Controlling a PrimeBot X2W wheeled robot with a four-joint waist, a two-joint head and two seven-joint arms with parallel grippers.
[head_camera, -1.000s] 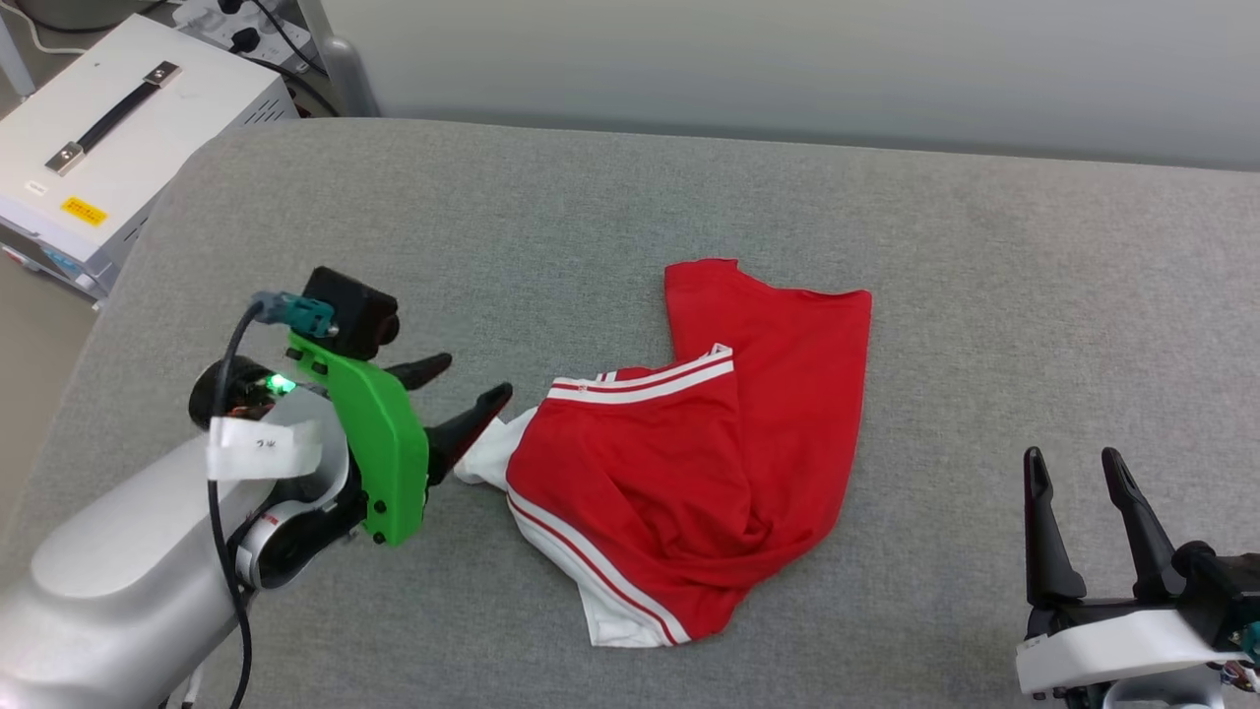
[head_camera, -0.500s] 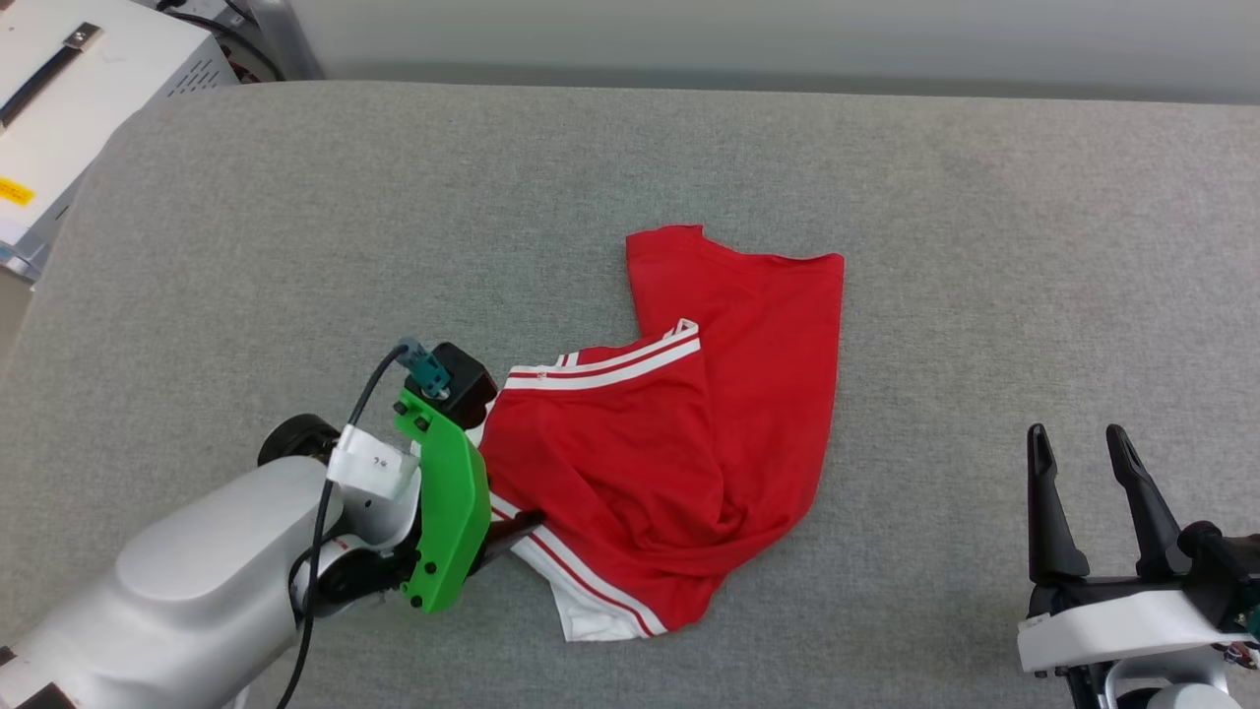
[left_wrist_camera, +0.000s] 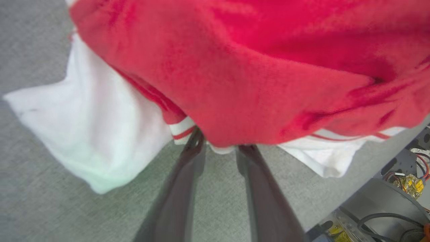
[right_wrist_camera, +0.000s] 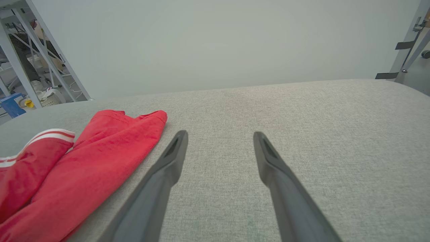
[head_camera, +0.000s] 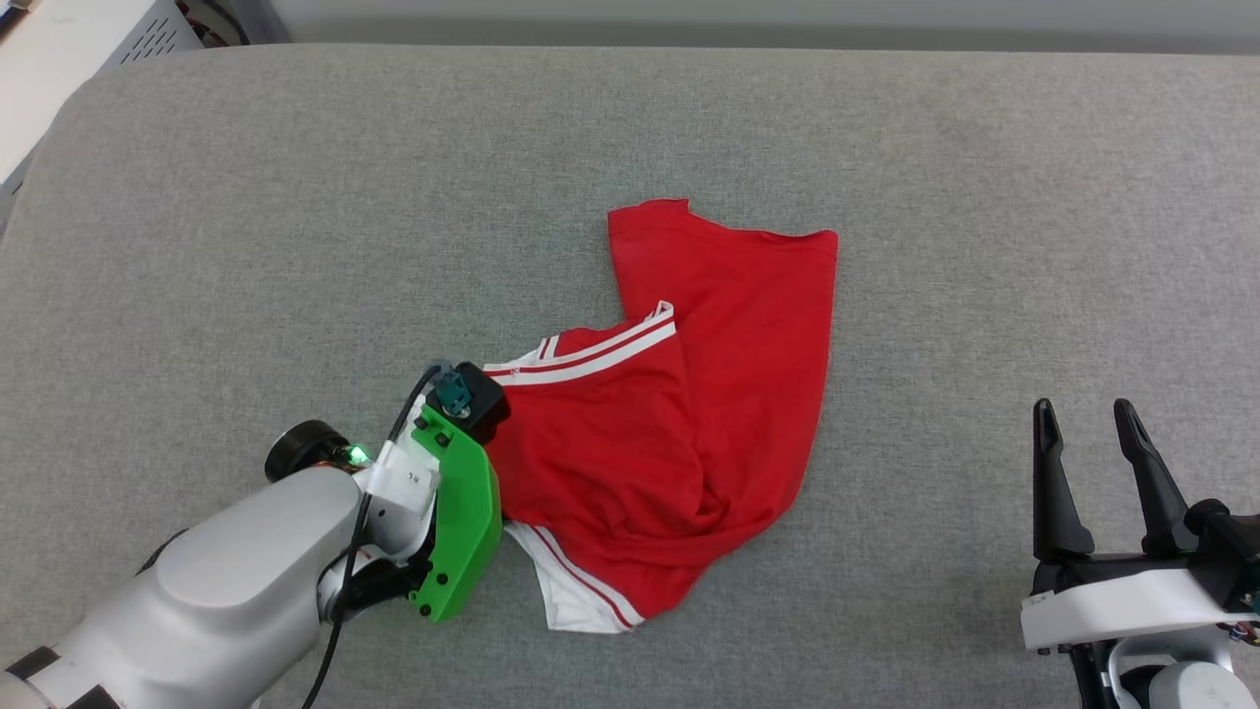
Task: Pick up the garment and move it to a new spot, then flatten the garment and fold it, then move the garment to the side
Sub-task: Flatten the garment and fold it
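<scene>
The garment [head_camera: 689, 394] lies crumpled on the grey table, red with white sleeves and red-and-white striped trim; no lettering shows. My left arm's green wrist mount [head_camera: 458, 532] hangs over its left edge. In the left wrist view, my left gripper [left_wrist_camera: 220, 146] has its two dark fingers drawn close around a fold of striped hem, with the tips tucked under the red cloth of the garment [left_wrist_camera: 252, 67]. My right gripper [head_camera: 1083, 414] rests open at the lower right, apart from the garment [right_wrist_camera: 84, 168], with nothing between the fingers of that gripper [right_wrist_camera: 220, 136].
The grey padded table [head_camera: 295, 197] stretches wide on all sides of the garment. A white box [head_camera: 59, 49] stands off its far left corner. Metal racks [right_wrist_camera: 33, 50] stand beyond the table's far edge. The robot's base with wiring [left_wrist_camera: 386, 208] is below the near edge.
The camera has tilted down. My left gripper has swung from beside the white sleeve onto the garment's left edge, and its fingers have drawn closer together. The right gripper has stayed put.
</scene>
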